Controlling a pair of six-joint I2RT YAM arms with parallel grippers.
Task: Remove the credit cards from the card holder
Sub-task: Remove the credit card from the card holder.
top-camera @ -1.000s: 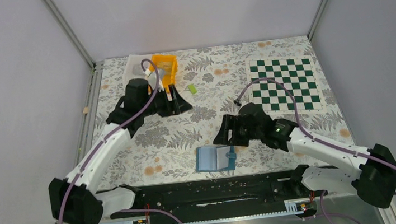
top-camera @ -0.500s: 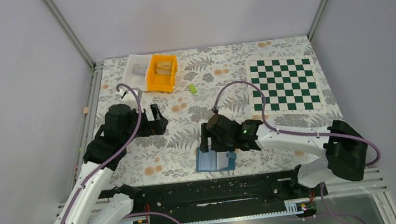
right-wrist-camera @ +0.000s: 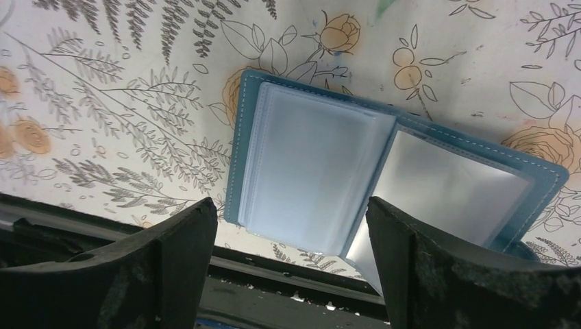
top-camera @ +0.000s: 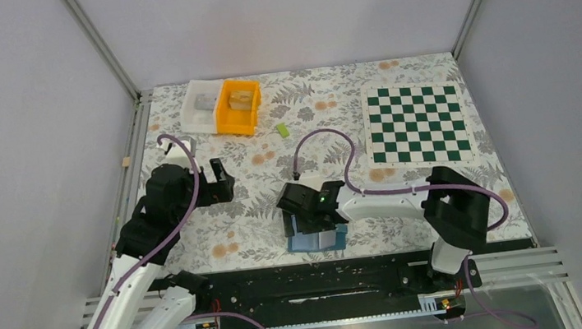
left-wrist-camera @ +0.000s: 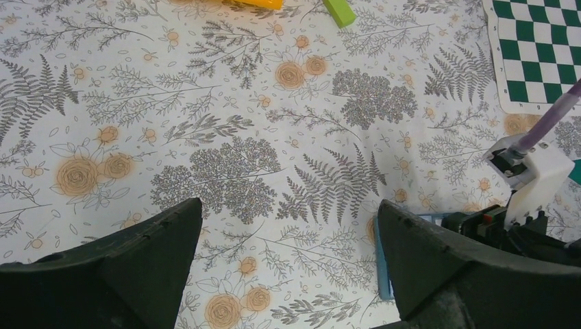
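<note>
The card holder (top-camera: pixel 319 241) is a blue wallet lying open near the table's front edge. Its clear sleeves (right-wrist-camera: pixel 308 164) look pale and glary, and I cannot make out the credit cards in them. My right gripper (top-camera: pixel 310 218) hovers directly above it, open, with a finger to each side of the left sleeve stack (right-wrist-camera: pixel 289 202) and nothing held. My left gripper (top-camera: pixel 219 181) hangs open and empty over bare floral cloth (left-wrist-camera: pixel 288 205), to the left of the holder. The holder's blue edge (left-wrist-camera: pixel 381 267) shows beside its right finger.
An orange bin (top-camera: pixel 238 107) and a white tray (top-camera: pixel 200 104) stand at the back left. A small lime-green block (top-camera: pixel 282 131) lies near them. A green chessboard mat (top-camera: pixel 417 123) covers the back right. A black rail (top-camera: pixel 317 276) runs just below the holder.
My left arm has pulled back from the orange bin toward the near left, its jaws spreading wide. My right arm has swung left over the card holder, its jaws opening wider.
</note>
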